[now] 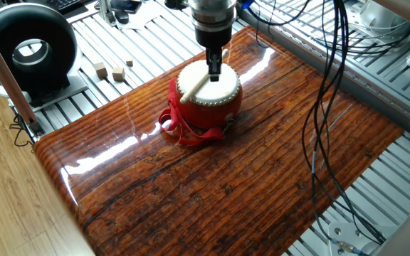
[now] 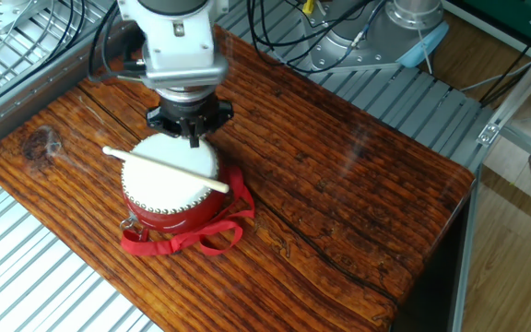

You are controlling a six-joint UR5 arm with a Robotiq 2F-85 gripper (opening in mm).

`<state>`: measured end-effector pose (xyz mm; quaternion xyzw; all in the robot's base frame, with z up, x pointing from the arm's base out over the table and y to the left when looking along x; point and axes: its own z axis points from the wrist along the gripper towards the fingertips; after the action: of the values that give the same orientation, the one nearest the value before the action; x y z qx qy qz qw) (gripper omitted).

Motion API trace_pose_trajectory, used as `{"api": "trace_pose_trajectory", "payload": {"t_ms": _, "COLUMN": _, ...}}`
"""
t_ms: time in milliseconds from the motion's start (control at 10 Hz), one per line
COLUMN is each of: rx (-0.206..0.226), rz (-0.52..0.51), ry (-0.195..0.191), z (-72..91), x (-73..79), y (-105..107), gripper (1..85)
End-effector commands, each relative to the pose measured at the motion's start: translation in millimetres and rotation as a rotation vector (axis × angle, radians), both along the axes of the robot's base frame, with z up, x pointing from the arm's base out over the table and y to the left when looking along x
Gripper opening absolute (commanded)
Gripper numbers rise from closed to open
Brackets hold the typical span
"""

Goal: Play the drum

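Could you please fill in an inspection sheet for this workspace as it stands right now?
Surface: glossy wooden tabletop on a slatted metal bench.
Job's things: red drum upright on the tabletop, red ribbon straps spread beside it; a pale stick lies across its skin.
Clutter: small wooden blocks on the bench; large black ring-shaped device at the bench corner.
Gripper: gripper points down over the drum's far edge, fingers together, not holding the stick.
Cables: black cables hang over the table's right side.
Surroundings: wooden floor; a second robot base behind the bench.
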<state>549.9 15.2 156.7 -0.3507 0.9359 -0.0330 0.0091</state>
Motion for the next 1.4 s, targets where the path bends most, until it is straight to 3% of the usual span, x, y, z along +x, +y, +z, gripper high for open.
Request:
{"api": "trace_pose_trajectory", "payload": {"t_ms": 0, "rx": 0.109, "rz": -0.345, "ry": -0.057, "z": 2.9, "x": 12.4, "y": 23, "gripper": 1.0}}
{"api": "trace_pose_trajectory", "payload": {"t_ms": 100, "rx": 0.123, "rz": -0.443, "ry": -0.01, "z": 2.3, "x": 1.2, "y": 28, "gripper": 1.0}}
{"api": "trace_pose_trajectory", "payload": {"t_ms": 300, "rx": 0.06, "rz": -0.534, "ry": -0.009, "z": 1.6, "x": -3.4, "y": 13, "gripper": 1.0}}
{"api": "trace_pose_trajectory", "payload": {"t_ms": 400, "rx": 0.06, "rz": -0.587, "ry": -0.008, "z": 1.0, "x": -2.6, "y": 13, "gripper": 1.0}}
{"api": "trace_pose_trajectory", "payload": {"t_ms": 500, "rx": 0.092, "rz": -0.624, "ry": -0.008, "z": 0.6, "x": 1.2, "y": 20, "gripper": 1.0}}
{"api": "trace_pose_trajectory", "payload": {"t_ms": 600, "rx": 0.164, "rz": -0.694, "ry": 0.025, "z": 2.3, "x": -2.9, "y": 38, "gripper": 1.0}}
{"api": "trace_pose_trajectory", "payload": {"t_ms": 700, "rx": 0.187, "rz": -0.743, "ry": 0.038, "z": 3.1, "x": -5.9, "y": 44, "gripper": 1.0}}
{"api": "trace_pose_trajectory", "payload": {"t_ms": 800, "rx": 0.155, "rz": -0.766, "ry": 0.023, "z": 2.0, "x": -5.4, "y": 35, "gripper": 1.0}}
{"api": "trace_pose_trajectory", "payload": {"t_ms": 900, "rx": 0.172, "rz": -0.841, "ry": -0.001, "z": 0.4, "x": 5.2, "y": 38, "gripper": 1.0}}
{"api": "trace_pose_trajectory", "payload": {"t_ms": 1100, "rx": 0.148, "rz": -0.917, "ry": -0.004, "z": -8.7, "x": 17.5, "y": 36, "gripper": 1.0}}
{"api": "trace_pose_trajectory", "payload": {"t_ms": 1200, "rx": 0.204, "rz": -0.967, "ry": -0.001, "z": -9.9, "x": 26.7, "y": 51, "gripper": 1.0}}
{"api": "trace_pose_trajectory", "payload": {"t_ms": 1300, "rx": 0.175, "rz": -0.943, "ry": -0.028, "z": -11.9, "x": 31.1, "y": 45, "gripper": 1.0}}
